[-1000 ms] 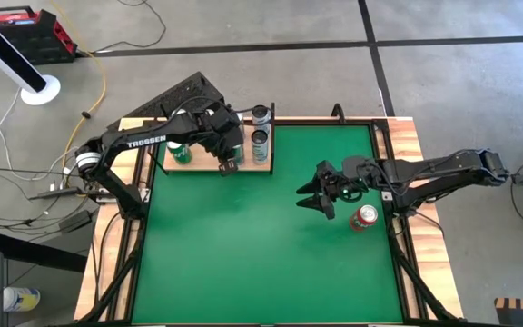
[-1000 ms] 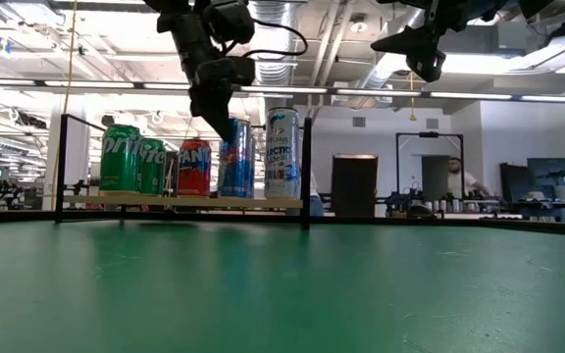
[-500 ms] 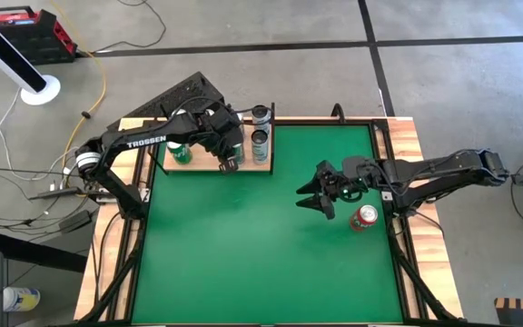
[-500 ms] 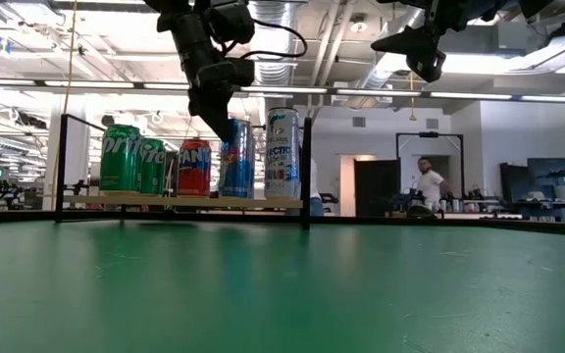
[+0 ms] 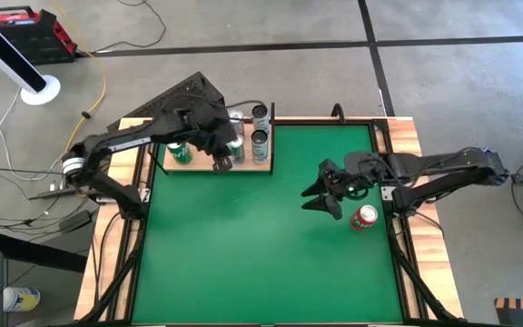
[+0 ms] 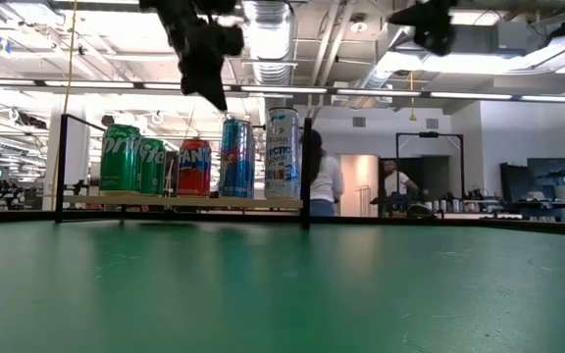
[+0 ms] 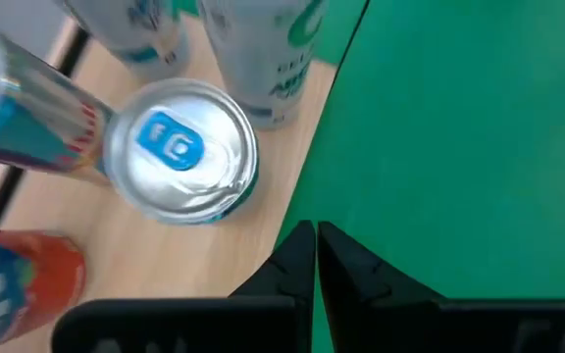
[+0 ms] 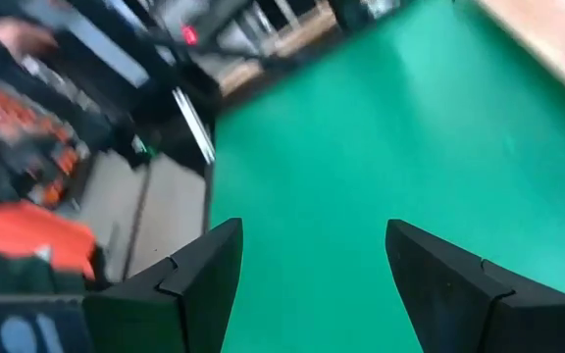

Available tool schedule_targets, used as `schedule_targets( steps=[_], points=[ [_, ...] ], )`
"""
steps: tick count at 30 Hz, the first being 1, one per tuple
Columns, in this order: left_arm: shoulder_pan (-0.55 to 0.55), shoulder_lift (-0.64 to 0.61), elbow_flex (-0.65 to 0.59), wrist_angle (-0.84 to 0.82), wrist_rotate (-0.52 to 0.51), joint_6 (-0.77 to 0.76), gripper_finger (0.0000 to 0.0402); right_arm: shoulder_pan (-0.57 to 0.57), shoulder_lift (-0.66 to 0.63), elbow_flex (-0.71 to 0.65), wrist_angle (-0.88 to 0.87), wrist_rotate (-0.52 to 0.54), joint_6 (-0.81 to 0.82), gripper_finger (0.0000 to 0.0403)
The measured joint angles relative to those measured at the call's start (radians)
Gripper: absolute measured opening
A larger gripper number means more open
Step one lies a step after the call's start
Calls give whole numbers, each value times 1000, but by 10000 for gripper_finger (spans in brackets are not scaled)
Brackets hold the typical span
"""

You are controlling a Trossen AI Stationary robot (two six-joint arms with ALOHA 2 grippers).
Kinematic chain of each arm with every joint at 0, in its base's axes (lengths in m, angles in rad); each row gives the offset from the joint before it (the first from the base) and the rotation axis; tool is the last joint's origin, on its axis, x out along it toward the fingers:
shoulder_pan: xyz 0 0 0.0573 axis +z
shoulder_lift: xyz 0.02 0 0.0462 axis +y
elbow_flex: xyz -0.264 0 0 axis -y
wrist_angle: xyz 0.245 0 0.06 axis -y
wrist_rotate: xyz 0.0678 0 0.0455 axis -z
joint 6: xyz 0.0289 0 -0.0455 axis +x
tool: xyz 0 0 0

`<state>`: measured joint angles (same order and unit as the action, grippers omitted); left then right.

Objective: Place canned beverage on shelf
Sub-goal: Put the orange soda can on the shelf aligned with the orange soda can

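Observation:
The shelf (image 5: pixel 198 163) stands at the mat's far left, and several cans stand upright on it by their bases: green ones (image 6: pixel 119 157), a red one (image 6: pixel 193 167), a blue one (image 6: pixel 234 157) and a tall white one (image 6: pixel 282 154). My left gripper (image 5: pixel 220 163) hangs shut above the shelf's near edge, over the blue can (image 7: pixel 179 147), touching nothing. A red canned beverage (image 5: pixel 363 218) stands upright on the green mat near the right edge. My right gripper (image 5: pixel 320 195) hovers open to its left, high above the mat, with nothing between its fingers (image 8: pixel 204 265).
A thin dark frame (image 6: pixel 307 172) rises at the shelf's right end and along its back. The green mat (image 5: pixel 261 245) lies bare between the shelf and the red can. Wooden border strips (image 5: pixel 416 145) edge the table. People move in the room beyond the table.
Both grippers have risen. My left gripper, still shut, has lifted away from the blue can's top and shifted slightly toward the table's left edge. My right gripper, still open, has gone up and out of most of the low view. The cans have kept still.

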<state>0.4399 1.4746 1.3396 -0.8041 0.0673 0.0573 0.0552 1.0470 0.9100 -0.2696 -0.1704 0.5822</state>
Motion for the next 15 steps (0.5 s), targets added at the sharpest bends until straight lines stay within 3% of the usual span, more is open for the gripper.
schedule_targets(
  steps=[5,10,15],
  points=[
    [-30,-90,0,22,-1,-17,0,56,1,162,-399,-1,40,275],
    [-73,-114,0,74,-2,-16,0,140,0,269,-816,16,223,275],
    [-107,-114,0,132,-2,7,0,199,0,280,-1124,90,436,275]
  ],
)
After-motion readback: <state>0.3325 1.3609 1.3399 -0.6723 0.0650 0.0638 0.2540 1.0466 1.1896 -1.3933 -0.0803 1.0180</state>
